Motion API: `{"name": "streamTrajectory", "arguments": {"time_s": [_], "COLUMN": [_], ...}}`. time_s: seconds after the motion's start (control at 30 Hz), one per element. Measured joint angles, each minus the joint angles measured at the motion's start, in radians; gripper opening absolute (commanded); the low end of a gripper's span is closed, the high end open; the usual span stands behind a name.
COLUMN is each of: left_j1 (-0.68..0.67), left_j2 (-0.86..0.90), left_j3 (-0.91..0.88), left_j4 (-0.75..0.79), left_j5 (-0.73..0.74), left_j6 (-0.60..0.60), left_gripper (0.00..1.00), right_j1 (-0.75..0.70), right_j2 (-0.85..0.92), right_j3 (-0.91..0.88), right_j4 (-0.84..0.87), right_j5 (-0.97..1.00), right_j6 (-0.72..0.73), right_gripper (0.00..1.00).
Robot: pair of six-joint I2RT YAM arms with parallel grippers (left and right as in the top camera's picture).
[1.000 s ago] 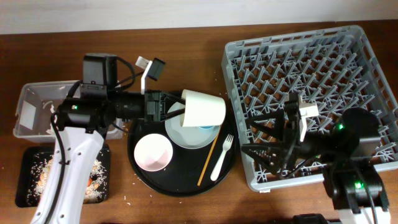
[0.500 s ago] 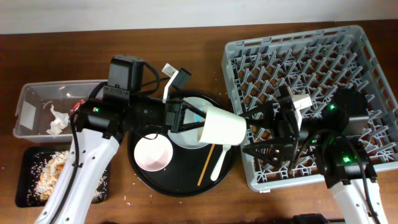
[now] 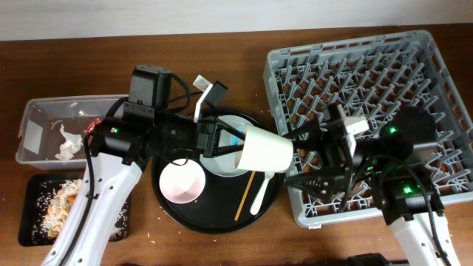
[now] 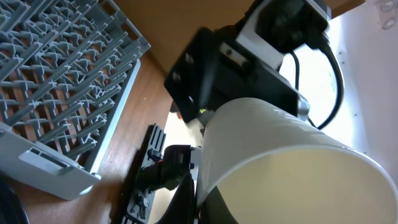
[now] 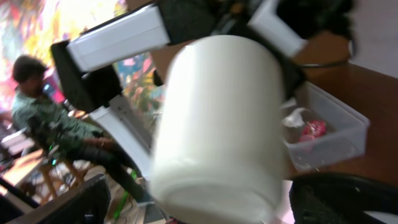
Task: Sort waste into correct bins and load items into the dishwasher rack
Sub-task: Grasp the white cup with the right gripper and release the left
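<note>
My left gripper [image 3: 230,145] is shut on the rim of the white cup [image 3: 264,152] and holds it on its side in the air between the round black tray and the grey dishwasher rack [image 3: 369,74]. The cup fills the lower right of the left wrist view [image 4: 286,162], with a finger [image 4: 199,199] inside the rim. My right gripper [image 3: 297,159] is open, with a finger on each side of the cup's base. In the right wrist view the cup [image 5: 224,118] sits between the spread fingers [image 5: 214,208].
The round black tray [image 3: 214,218] holds a pinkish bowl [image 3: 182,181], pale plate [image 3: 222,164], white fork [image 3: 262,193] and wooden stick [image 3: 246,193]. The clear tub [image 3: 33,118] holds tissue [image 3: 66,142] and red wrapper [image 3: 92,125]. The flat black tray [image 3: 29,222] holds rice.
My left arm carried the white cup from above the plate rightward toward the rack. My right gripper turned nearly in place and now brackets the cup's base.
</note>
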Motion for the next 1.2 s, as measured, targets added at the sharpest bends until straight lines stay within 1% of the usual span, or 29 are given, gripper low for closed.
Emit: {"name": "streamTrajectory", "arguments": {"time_s": [0.1, 0.2, 0.3, 0.37, 0.63, 0.7, 0.73, 0.77, 0.8, 0.9, 0.93, 0.97, 1.07, 1.2], "left_j1": [0.000, 0.000, 0.000, 0.000, 0.001, 0.001, 0.001, 0.002, 0.003, 0.003, -0.001, -0.002, -0.001, -0.001], "left_j2": [0.000, 0.000, 0.000, 0.000, 0.001, 0.001, 0.001, 0.001, 0.001, 0.001, 0.001, 0.001, 0.001, 0.001], "left_j3": [0.000, 0.000, 0.000, 0.000, 0.000, 0.000, 0.000, 0.000, 0.000, 0.001, 0.001, 0.001, 0.001, 0.005], "left_j4": [0.000, 0.000, 0.000, 0.000, 0.001, 0.001, 0.001, 0.002, 0.004, 0.004, 0.003, 0.003, -0.007, -0.100], "left_j5": [0.012, 0.015, 0.018, 0.018, -0.012, -0.013, -0.014, -0.013, -0.013, -0.019, -0.021, -0.023, -0.031, -0.095], "left_j6": [0.000, 0.000, 0.000, 0.000, 0.000, 0.000, 0.000, 0.000, 0.000, 0.006, 0.003, 0.005, 0.003, 0.003], "left_gripper": [0.00, 0.00, 0.00, 0.00, 0.00, 0.00, 0.00, 0.01, 0.08, 0.19, 0.21, 0.29, 0.29, 0.29], "right_j1": [0.058, 0.068, 0.068, 0.068, 0.072, 0.072, 0.073, 0.073, 0.072, 0.073, 0.073, 0.073, 0.072, 0.072], "right_j2": [0.000, 0.000, 0.000, 0.000, 0.043, 0.045, 0.045, 0.045, 0.047, 0.055, 0.055, 0.055, 0.055, 0.058], "right_j3": [0.000, 0.000, 0.000, 0.000, 0.000, 0.000, 0.000, 0.000, 0.000, 0.000, 0.000, 0.000, 0.000, 0.000], "right_j4": [0.016, 0.030, 0.064, 0.067, 0.085, 0.092, 0.097, 0.109, 0.128, 0.183, 0.187, 0.189, 0.194, 0.216], "right_j5": [0.040, 0.071, 0.095, 0.111, 0.122, 0.120, 0.117, 0.117, 0.117, 0.122, 0.126, 0.126, 0.129, 0.131], "right_j6": [0.001, 0.001, -0.002, -0.002, -0.002, -0.001, 0.002, 0.011, 0.025, 0.061, 0.065, 0.066, 0.067, 0.070], "right_gripper": [0.89, 0.81, 0.77, 0.71, 0.71, 0.64, 0.63, 0.63, 0.61, 0.57, 0.57, 0.57, 0.57, 0.58]}}
